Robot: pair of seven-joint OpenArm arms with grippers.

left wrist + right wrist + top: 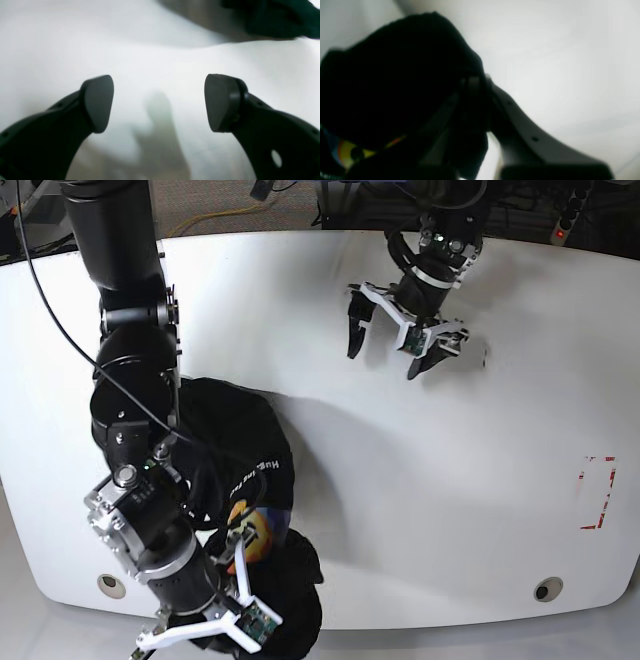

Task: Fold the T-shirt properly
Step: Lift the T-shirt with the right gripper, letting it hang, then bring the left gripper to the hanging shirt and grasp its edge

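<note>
Right gripper [225,605], nearest cam, is clamped on the crumpled black cloth T-shirt [235,450]; left gripper [159,102] is held wide open, empty. Shirt should be lifted & spread flat on the white table [420,500] first.

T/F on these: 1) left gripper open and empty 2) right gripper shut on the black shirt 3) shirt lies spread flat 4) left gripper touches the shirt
1. True. The left gripper is open, with only the white table between its jaws.
2. True. The right gripper is clamped on the black cloth T-shirt.
3. False. The shirt is bunched in a heap near the table's front edge.
4. False. The left gripper is well away from it, toward the far side.
</note>
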